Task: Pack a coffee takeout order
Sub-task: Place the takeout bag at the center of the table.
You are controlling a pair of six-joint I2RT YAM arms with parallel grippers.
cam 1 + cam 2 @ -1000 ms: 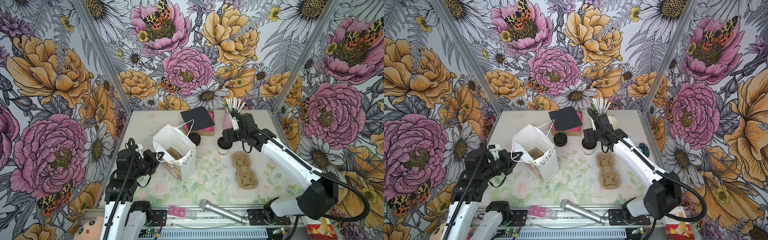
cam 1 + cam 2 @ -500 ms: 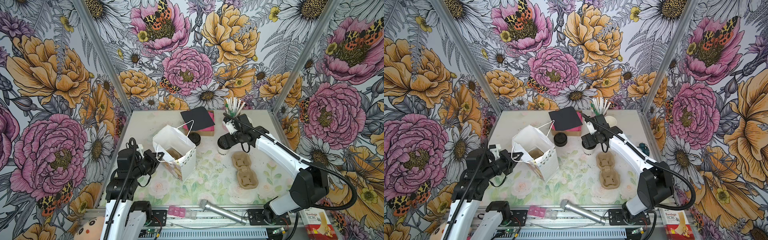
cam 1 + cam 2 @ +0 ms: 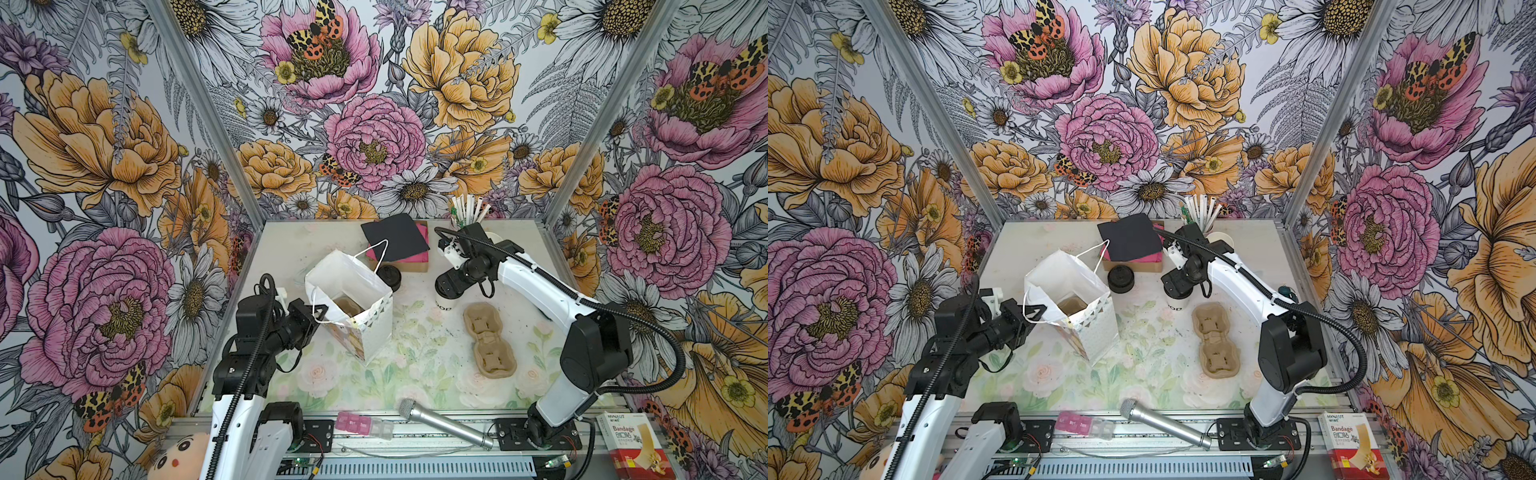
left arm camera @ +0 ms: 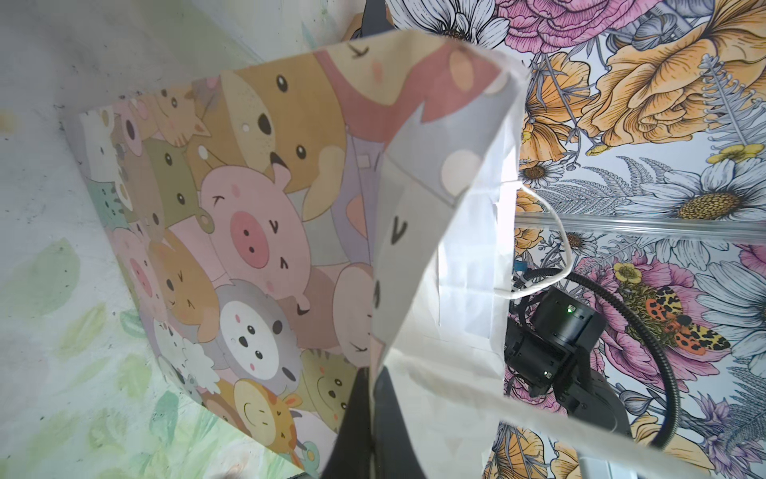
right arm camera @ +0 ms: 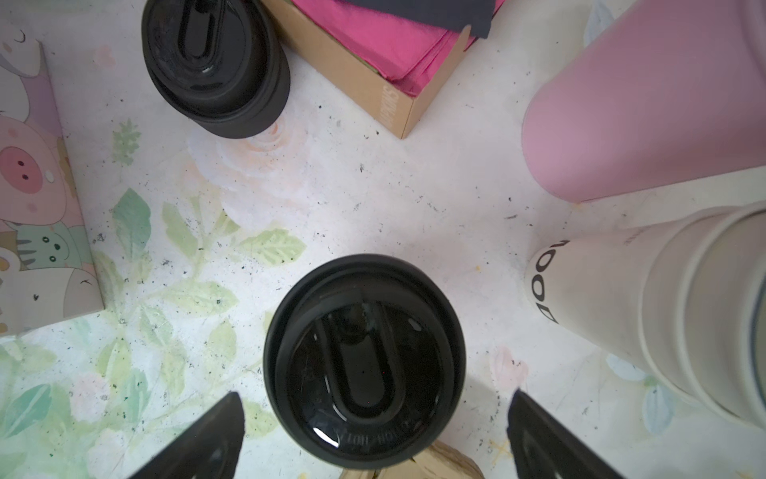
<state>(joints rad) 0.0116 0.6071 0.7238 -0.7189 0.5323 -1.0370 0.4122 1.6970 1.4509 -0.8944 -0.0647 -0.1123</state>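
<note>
Only right wrist shows whole cup lid (image 5: 364, 365).

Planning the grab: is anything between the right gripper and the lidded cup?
Nothing visible. The right gripper is open directly over the lidded cup; its fingers flank the black lid, with nothing between.

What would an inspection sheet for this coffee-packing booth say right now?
Surface: table, floral print, dark specks.
Job's things: cup upright, lid on; black napkin atop pink napkins; bag open.
Clutter: carrier, spare lids, cup stack, straws, microphone, bandage box.
Grippers: left gripper shut on bag rim; right gripper open above lid.
Cables: hose hangs in a free loop.
Surroundings: flowered walls.
</note>
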